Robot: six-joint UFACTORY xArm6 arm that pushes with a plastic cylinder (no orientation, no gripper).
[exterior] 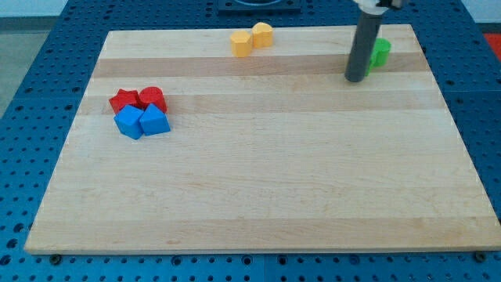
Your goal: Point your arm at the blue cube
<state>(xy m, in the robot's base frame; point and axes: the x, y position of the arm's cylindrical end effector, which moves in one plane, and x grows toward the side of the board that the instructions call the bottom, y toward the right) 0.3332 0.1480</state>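
The blue cube (130,122) lies at the view's left on the wooden board (258,180), touching a second blue block (155,121) with a sloped top on its right. Two red blocks (123,100) (152,98) sit just above the blue pair, all four in one cluster. My tip (355,78) rests on the board near the view's top right, far to the right of the blue cube. A green block (380,53) stands just behind and right of the rod, partly hidden by it.
Two yellow blocks (242,43) (262,34) sit together near the board's top edge, at the middle. The board lies on a blue perforated table (31,94).
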